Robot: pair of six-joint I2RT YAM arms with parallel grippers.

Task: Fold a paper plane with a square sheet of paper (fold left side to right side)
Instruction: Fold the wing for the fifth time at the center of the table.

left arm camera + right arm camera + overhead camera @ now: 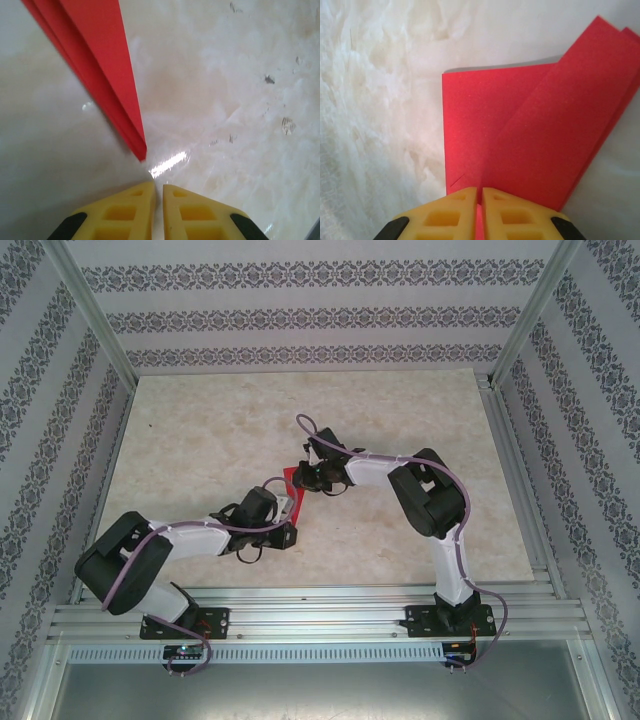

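Jaws slightly open on both arms, the left gripper point(286, 508) and right gripper point(310, 478) flank the paper plane point(292, 480) from above. Left wrist: its slim red point lies just ahead of empty fingertips. Right wrist: slightly open fingertips rest over layered folds, and the final creasing looks unfinished.

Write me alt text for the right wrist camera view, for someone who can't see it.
A folded red paper lies on a pale marbled table, one flap overlapping another at an angle. The right pincer, its yellow fingers slightly open, sits at the paper's near edge.
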